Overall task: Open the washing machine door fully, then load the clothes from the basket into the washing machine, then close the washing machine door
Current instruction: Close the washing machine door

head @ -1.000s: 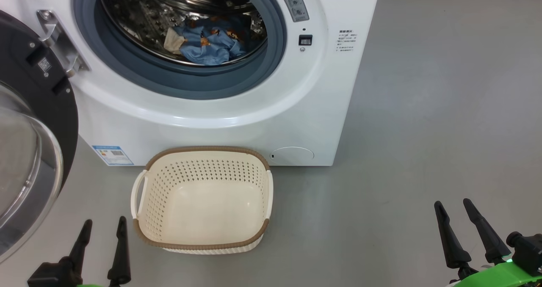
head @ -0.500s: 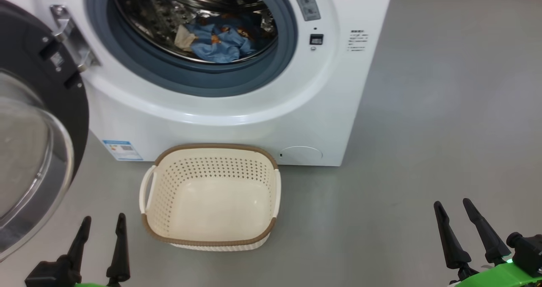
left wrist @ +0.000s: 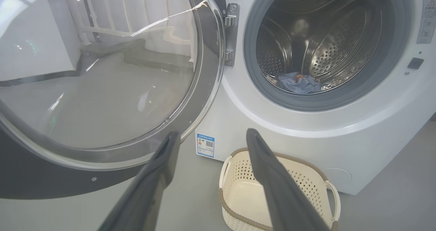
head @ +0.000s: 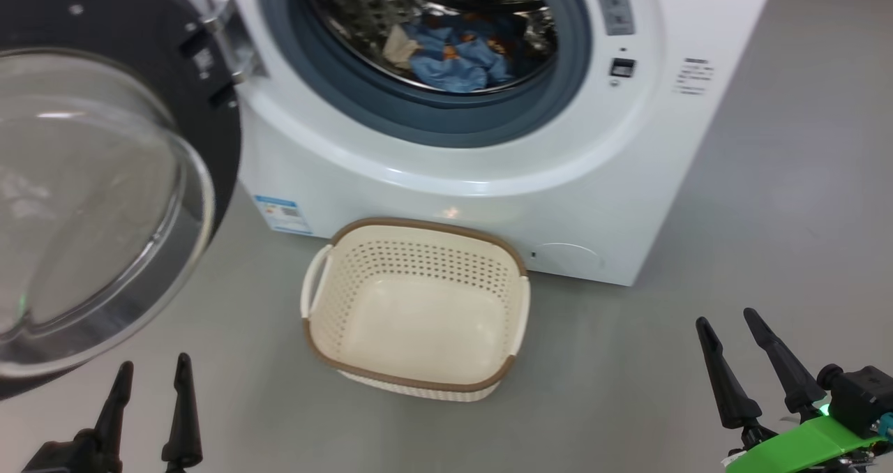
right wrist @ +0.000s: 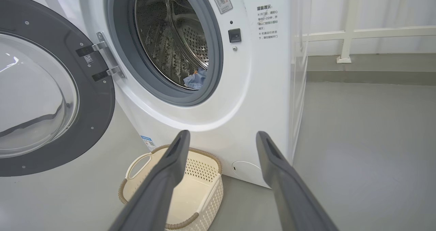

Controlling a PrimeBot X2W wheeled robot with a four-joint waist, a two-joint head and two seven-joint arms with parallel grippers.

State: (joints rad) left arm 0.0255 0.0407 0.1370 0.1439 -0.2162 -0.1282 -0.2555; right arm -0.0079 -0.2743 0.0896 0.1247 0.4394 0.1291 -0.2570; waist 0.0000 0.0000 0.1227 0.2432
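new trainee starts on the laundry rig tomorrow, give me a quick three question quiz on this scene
1. True or false: the washing machine door is shut.
2. The clothes lie: a) on the floor, b) in the drum of the washing machine, c) on top of the machine.
3. In a few words: what is in the basket, and how do the left gripper and the right gripper stand?

Key: 1 false, it hangs wide open at the robot's left; 2 b; 3 nothing in it; both grippers are open and hold nothing.
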